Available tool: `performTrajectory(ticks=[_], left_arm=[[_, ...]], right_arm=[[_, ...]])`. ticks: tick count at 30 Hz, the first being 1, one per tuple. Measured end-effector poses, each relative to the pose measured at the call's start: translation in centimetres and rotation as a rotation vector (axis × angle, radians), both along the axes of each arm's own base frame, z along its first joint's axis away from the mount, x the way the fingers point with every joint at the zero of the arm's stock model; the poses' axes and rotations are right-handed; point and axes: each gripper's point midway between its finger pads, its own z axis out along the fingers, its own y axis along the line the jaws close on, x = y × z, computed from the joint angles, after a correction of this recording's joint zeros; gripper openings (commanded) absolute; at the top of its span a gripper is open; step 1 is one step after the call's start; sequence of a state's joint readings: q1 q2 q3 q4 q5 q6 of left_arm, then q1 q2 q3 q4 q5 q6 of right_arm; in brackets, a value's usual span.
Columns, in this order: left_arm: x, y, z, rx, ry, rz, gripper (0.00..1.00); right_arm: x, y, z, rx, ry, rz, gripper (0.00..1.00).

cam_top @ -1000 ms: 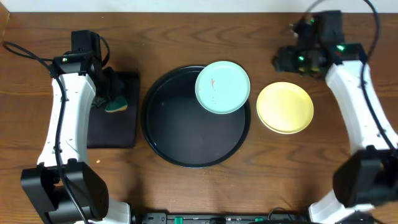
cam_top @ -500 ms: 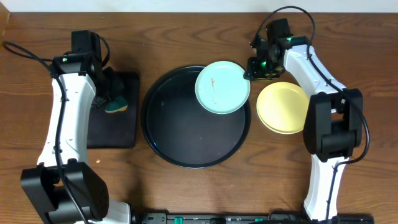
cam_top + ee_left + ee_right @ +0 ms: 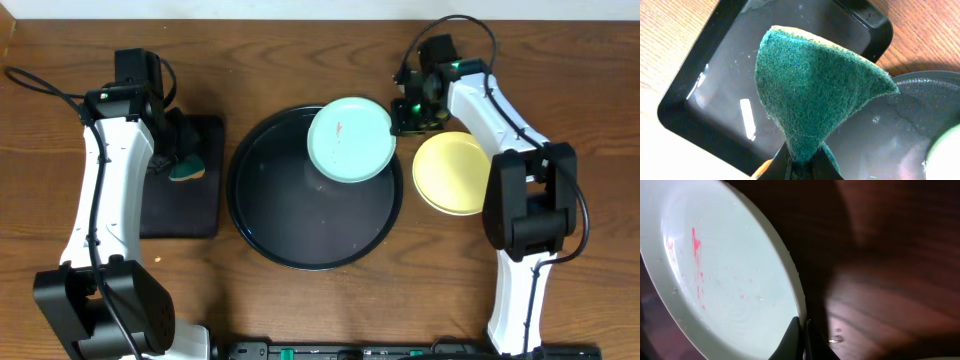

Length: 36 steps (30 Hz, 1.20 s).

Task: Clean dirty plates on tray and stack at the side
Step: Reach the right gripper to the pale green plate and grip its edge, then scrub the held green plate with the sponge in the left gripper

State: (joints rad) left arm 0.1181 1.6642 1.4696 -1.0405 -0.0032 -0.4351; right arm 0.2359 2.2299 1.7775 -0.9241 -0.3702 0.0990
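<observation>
A pale mint dirty plate (image 3: 350, 140) with a red smear (image 3: 696, 245) lies over the far right rim of the round black tray (image 3: 290, 230). My right gripper (image 3: 398, 118) is shut on that plate's right edge; in the right wrist view the rim (image 3: 790, 280) runs down between the closed jaws of the right gripper (image 3: 804, 335). A pale yellow plate (image 3: 452, 172) sits on the table right of the tray. My left gripper (image 3: 178, 150) is shut on a green sponge (image 3: 815, 85) above the rectangular black tray (image 3: 185, 210).
A cable (image 3: 35, 85) loops along my left arm at the far left. The rectangular tray's wet floor (image 3: 725, 100) and the round tray's rim (image 3: 920, 80) lie close together below the sponge.
My right arm swung in from the far right to the mint plate's edge and its jaws closed on the rim. The plate shifted slightly left. The left arm has not moved.
</observation>
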Motion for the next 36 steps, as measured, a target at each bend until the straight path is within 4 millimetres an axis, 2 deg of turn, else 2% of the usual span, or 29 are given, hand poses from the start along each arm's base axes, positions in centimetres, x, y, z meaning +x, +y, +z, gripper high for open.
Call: performTrajectory(ticks=[4, 9, 14, 19, 23, 28, 36], left_arm=[[0.1, -1.0, 0.0, 0.009, 0.004, -0.063, 0.07], [0.3, -3.6, 0.0, 0.021, 0.006, -0.184, 0.08], [0.4, -6.4, 0.0, 0.030, 0.005, -0.296, 0.07], [1.2, -9.1, 0.0, 0.035, -0.037, -0.376, 0.07], [1.1, -11.1, -1.0, 0.027, -0.041, -0.427, 0.07], [1.2, -13.2, -2.4, 0.004, -0.024, -0.458, 0.07], [2.0, -15.9, -5.3, -0.013, 0.002, -0.457, 0.07]], right_arm=[[-1.8, 2.5, 0.7, -0.005, 0.017, 0.061, 0.01], [-4.3, 6.4, 1.6, -0.003, 0.015, 0.166, 0.01], [-5.8, 8.4, 1.1, -0.007, 0.026, 0.223, 0.01], [-5.8, 8.5, -0.2, -0.019, 0.038, 0.226, 0.01], [-5.5, 8.4, -0.9, -0.035, 0.036, 0.223, 0.01], [-5.8, 8.1, -2.9, -0.054, 0.076, 0.213, 0.01], [-5.7, 8.1, -3.0, -0.048, 0.086, 0.195, 0.01]])
